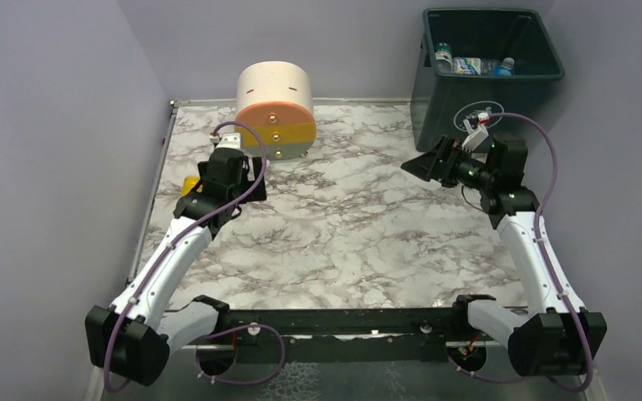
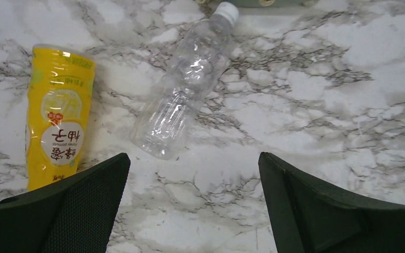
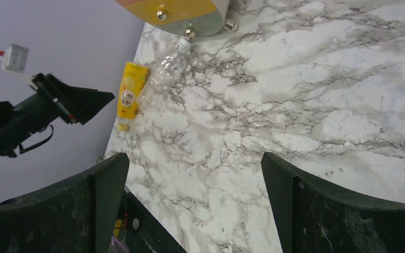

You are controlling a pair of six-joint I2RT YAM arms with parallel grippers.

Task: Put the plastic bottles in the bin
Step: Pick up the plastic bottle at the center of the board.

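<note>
Two plastic bottles lie on the marble table near its left edge. One is a yellow bottle [image 2: 58, 113] [image 3: 129, 89] with a printed label; the other is a clear bottle [image 2: 187, 89] [image 3: 163, 76] with a white cap. My left gripper [image 2: 194, 161] [image 1: 227, 171] hangs open just above and short of them, with nothing between its fingers. From above only a bit of the yellow bottle [image 1: 189, 185] shows beside the arm. The dark green bin [image 1: 435, 109] stands at the back right with several bottles [image 1: 468, 65] inside. My right gripper [image 1: 422, 165] [image 3: 194, 158] is open and empty in front of the bin.
A cream cylindrical drawer unit [image 1: 274, 109] [image 3: 179, 8] with orange, yellow and green fronts stands at the back, just beyond the clear bottle's cap. A grey wall runs along the table's left edge [image 1: 160, 167], close to the yellow bottle.
</note>
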